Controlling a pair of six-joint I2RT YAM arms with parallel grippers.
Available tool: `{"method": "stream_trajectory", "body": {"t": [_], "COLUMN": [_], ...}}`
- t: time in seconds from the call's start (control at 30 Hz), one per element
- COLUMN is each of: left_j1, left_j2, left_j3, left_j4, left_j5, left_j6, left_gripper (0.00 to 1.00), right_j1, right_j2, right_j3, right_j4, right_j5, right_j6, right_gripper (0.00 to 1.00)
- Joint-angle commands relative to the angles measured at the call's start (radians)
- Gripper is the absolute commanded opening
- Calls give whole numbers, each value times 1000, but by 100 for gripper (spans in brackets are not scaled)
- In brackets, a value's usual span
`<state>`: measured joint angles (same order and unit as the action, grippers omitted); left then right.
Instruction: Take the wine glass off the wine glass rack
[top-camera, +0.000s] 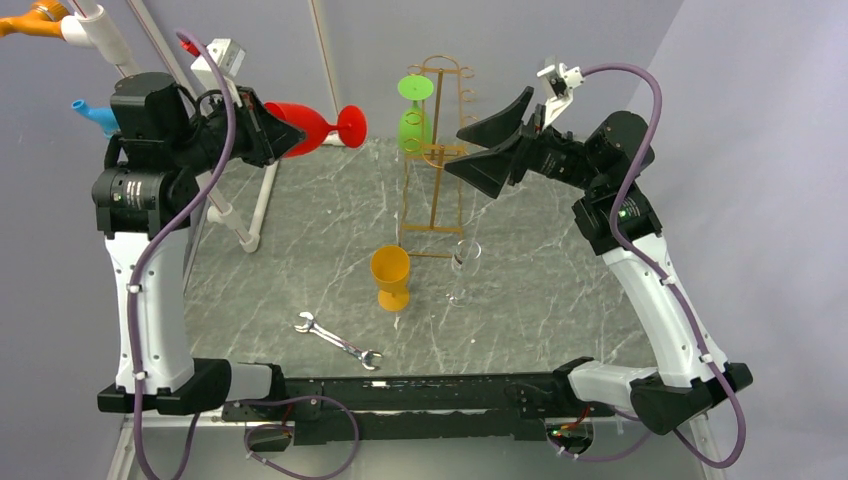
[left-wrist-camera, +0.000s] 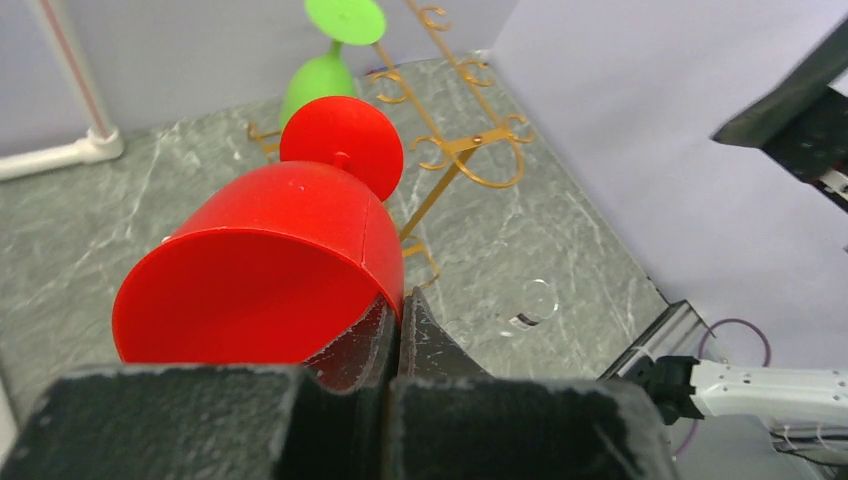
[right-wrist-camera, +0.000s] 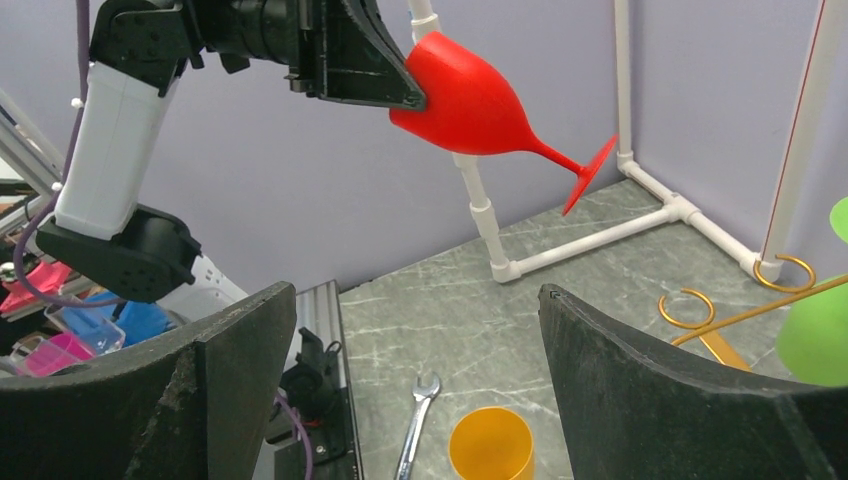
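A red wine glass lies sideways in the air at the back left, with its foot pointing right towards the rack. My left gripper is shut on its rim. The gold wire wine glass rack stands at the back centre. A green wine glass hangs upside down on its left side and also shows in the left wrist view. My right gripper is open and empty just right of the rack, above the table. In the right wrist view its jaws stand wide apart.
An orange glass and a clear glass stand in front of the rack. A wrench lies near the front. A white pipe frame stands at the back left. Grey walls close in the back and right.
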<state>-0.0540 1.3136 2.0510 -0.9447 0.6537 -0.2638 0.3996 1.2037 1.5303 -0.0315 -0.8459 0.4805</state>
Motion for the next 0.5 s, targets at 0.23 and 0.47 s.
{"method": "stream_trajectory", "body": {"t": [0.23,0.47], "left_j1": [-1,-25], "left_j2": [44,102], "left_j3": [16,-5], "left_j4": [-111,-175], "left_j5": [-218,-308], "left_j6": [89,123], "left_gripper": [0,0], "right_j1": [12,14], "right_j2": [-22,-20], "right_j3": [-11,-4], "right_j4": [-19,-54], "right_j5": [23,51], "right_j6": [-47,-71], "right_gripper": [93,93]}}
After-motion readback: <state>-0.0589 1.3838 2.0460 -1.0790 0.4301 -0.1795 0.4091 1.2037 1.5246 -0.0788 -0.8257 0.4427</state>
